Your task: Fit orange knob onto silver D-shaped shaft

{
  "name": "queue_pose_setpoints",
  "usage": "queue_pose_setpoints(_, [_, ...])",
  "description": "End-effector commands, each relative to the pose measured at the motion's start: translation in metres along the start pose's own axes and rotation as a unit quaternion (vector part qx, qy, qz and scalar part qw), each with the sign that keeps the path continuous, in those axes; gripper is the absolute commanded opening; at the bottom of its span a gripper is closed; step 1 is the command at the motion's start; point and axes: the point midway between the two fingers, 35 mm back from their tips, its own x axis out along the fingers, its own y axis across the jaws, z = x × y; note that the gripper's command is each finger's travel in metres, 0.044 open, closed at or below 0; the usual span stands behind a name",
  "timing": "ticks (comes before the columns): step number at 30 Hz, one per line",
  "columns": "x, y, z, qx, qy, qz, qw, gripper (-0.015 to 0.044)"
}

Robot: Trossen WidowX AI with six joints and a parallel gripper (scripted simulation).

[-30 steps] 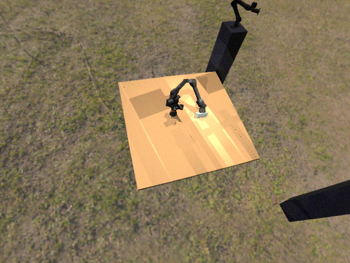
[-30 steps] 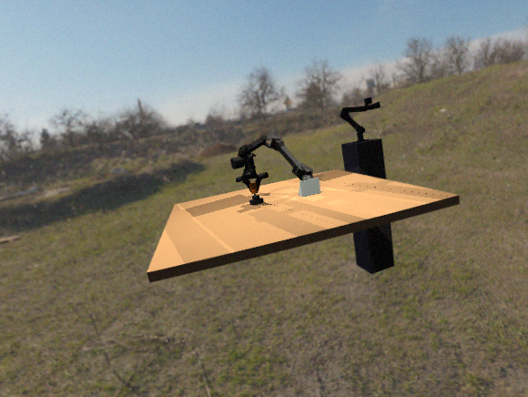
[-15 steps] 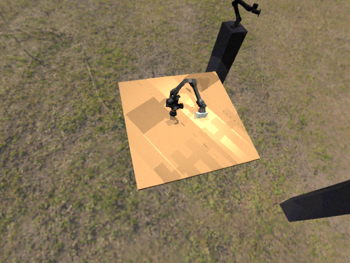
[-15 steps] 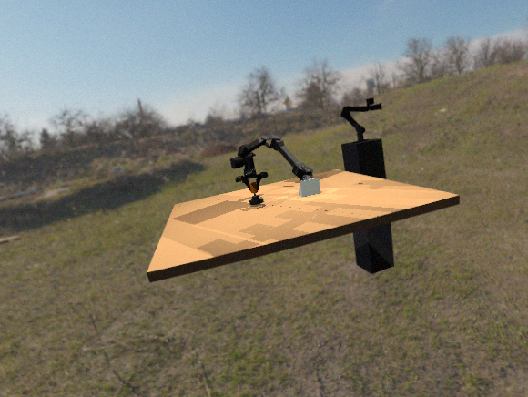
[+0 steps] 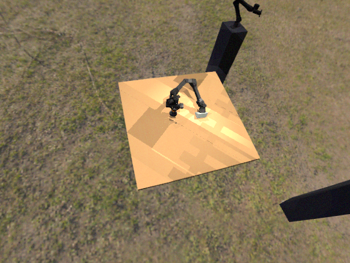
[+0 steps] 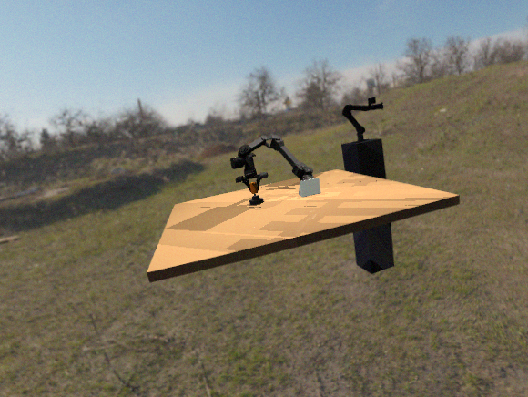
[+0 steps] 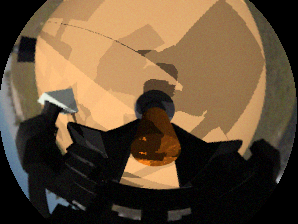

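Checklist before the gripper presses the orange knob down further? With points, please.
1. Black parallel-jaw gripper (image 5: 173,110) (image 6: 253,182) (image 7: 154,123) shut on orange cone-like knob (image 6: 253,188) (image 7: 156,137): ok
2. Knob over dark round pedestal (image 5: 172,114) (image 6: 256,200) (image 7: 155,102), not off to one side: ok
3. Pedestal standing on wooden table top (image 5: 193,142) (image 6: 273,223) (image 7: 125,30): ok
4. Flat sides of hole and silver shaft lined up: cannot tell, both hidden
5. Knob fully down on pedestal: cannot tell
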Motion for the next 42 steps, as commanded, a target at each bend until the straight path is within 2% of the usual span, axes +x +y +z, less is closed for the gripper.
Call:
queue_pose_setpoints(1, [0.0012, -0.0005, -0.0005, -0.001, 0.001, -0.002, 1.0, 0.0])
queue_pose_setpoints(15, [-0.0037, 0.0011, 0.0016, -0.006, 0.001, -0.002, 1.0, 0.0])
queue_pose_setpoints(22, [-0.0021, 0.0006, 0.0022, -0.105, 0.001, -0.002, 0.994, 0.0])
queue_pose_setpoints(42, [-0.0033, 0.0006, 0.0012, -0.106, 0.001, -0.002, 0.994, 0.0])
